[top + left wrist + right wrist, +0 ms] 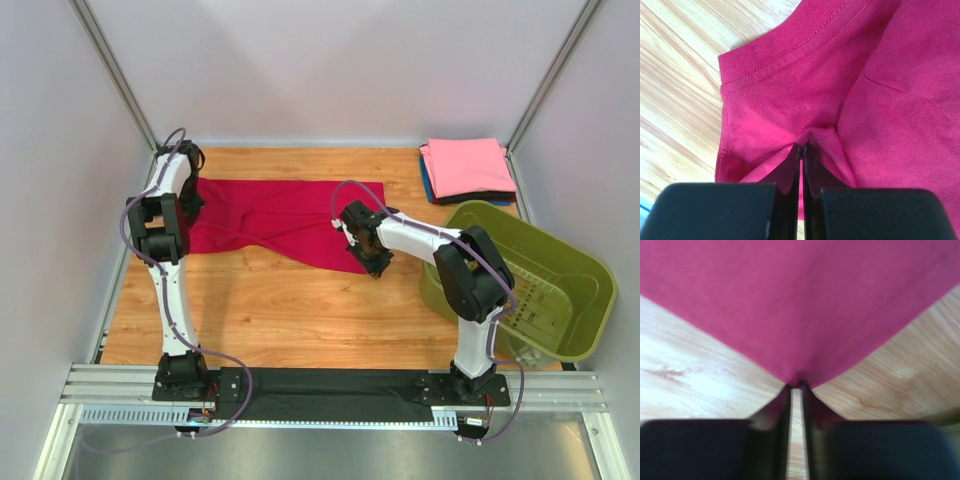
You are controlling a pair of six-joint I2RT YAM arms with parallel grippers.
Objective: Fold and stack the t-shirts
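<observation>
A crimson-red t-shirt [270,215] lies spread across the far part of the wooden table, stretched between both grippers. My left gripper [195,205] is at its left end. In the left wrist view the left gripper [804,146] is shut on a raised pinch of the red t-shirt [880,75] close to a stitched hem. My right gripper [374,266] is at the shirt's near right corner. The right wrist view shows the right gripper [796,385] with its tips closed on the pointed corner of the cloth [800,300]. A folded stack with a pink t-shirt [465,165] on top sits at the back right.
An olive-green plastic basket [545,232] stands at the right edge of the table, just right of my right arm. Blue and black folded edges [428,185] show under the pink one. Bare wood [300,310] lies between the shirt and the arm bases.
</observation>
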